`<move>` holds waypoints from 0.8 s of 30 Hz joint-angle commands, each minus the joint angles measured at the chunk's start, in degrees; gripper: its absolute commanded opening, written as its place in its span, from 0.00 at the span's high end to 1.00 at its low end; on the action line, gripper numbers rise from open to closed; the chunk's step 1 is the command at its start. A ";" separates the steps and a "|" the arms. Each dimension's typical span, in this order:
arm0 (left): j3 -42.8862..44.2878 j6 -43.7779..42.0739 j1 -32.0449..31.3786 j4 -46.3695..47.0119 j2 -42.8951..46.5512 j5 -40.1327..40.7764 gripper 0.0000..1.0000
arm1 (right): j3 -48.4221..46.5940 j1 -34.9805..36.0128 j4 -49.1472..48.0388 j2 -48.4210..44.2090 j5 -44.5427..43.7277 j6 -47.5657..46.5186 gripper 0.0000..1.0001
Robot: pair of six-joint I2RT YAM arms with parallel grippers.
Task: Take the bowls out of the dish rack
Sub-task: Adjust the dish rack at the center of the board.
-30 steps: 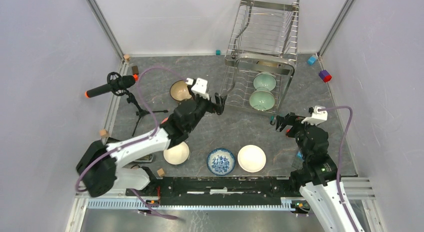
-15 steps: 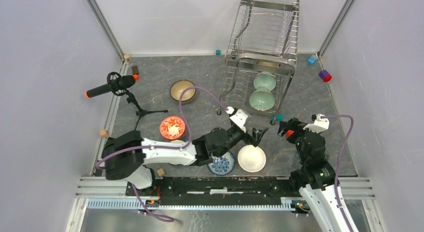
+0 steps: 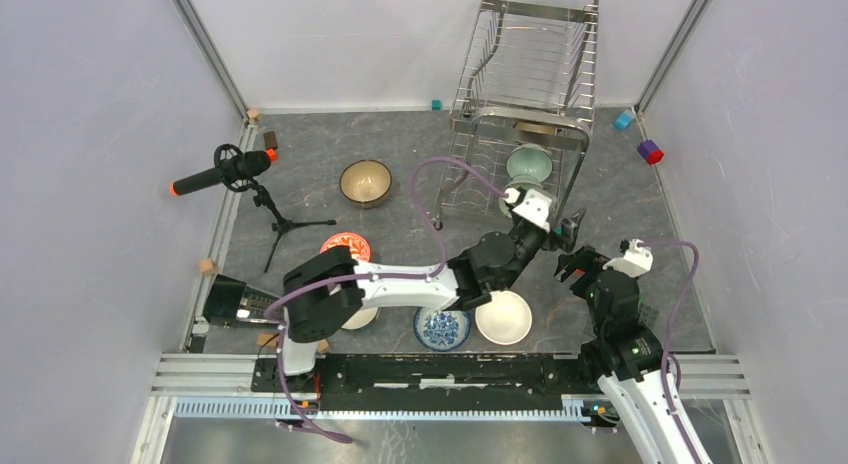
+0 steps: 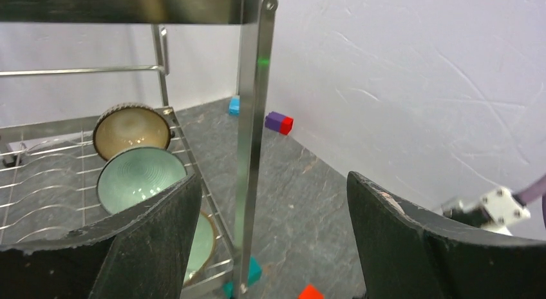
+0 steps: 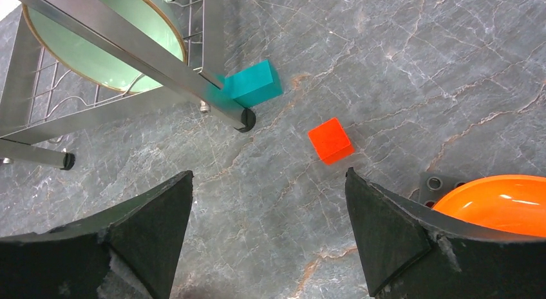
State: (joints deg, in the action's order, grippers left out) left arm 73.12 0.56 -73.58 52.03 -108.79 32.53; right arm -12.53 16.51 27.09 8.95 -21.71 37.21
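My left gripper is spread wide and empty, one finger hiding most of the nearest pale green bowl. Just beyond, the dish rack holds that bowl, a second green bowl and a tan bowl on edge in its lower tier. The left arm stretches across to the rack's corner post; my right gripper hangs spread and empty nearby.

Pale green bowl and tan bowl in chrome dish rack. Near: blue-and-white patterned bowl, white bowl right of it, red patterned bowl left. Grey veined surface; teal block, orange-red cube.
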 commanded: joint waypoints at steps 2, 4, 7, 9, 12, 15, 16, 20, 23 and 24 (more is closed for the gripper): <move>10.46 -5.26 0.63 -0.52 -7.05 4.98 0.13 | 0.41 0.88 -0.99 -1.13 -0.93 1.25 0.08; 13.74 -5.88 1.39 -3.24 -9.18 5.95 0.16 | 0.09 1.04 -0.80 -1.13 -0.93 1.30 0.08; 16.72 -3.94 3.24 -7.15 -11.00 6.14 0.23 | -0.12 1.30 -0.74 -1.30 -1.10 1.31 0.08; 17.69 -3.26 4.03 -8.36 -11.66 6.14 0.28 | 0.02 1.50 -0.95 -1.38 -1.16 1.28 0.08; 19.12 -3.18 4.72 -9.62 -12.63 5.47 0.38 | 0.47 1.84 -1.59 -1.47 -1.13 1.21 0.08; 20.44 -3.63 4.99 -10.46 -13.75 4.90 0.52 | 0.87 1.91 -2.04 -1.49 -1.18 1.27 0.09; 20.72 -3.73 5.09 -10.57 -14.06 4.69 0.57 | 0.85 1.96 -2.13 -1.49 -1.12 1.23 0.09; 20.69 -5.24 5.56 -11.08 -14.70 3.29 0.69 | 0.51 1.95 -2.04 -1.18 -0.97 0.74 0.09; 17.26 -6.18 5.74 -9.62 -12.71 3.20 0.76 | 0.14 2.09 -2.08 -1.07 -0.89 0.20 0.09; 15.34 -6.32 5.80 -9.06 -11.48 2.96 0.79 | 0.15 2.08 -2.40 -1.06 -0.66 0.01 0.09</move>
State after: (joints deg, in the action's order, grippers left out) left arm 91.85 -2.96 -69.12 41.06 -122.65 34.00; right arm -12.08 18.28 26.85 7.92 -21.71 37.69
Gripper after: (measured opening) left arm 0.268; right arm 0.916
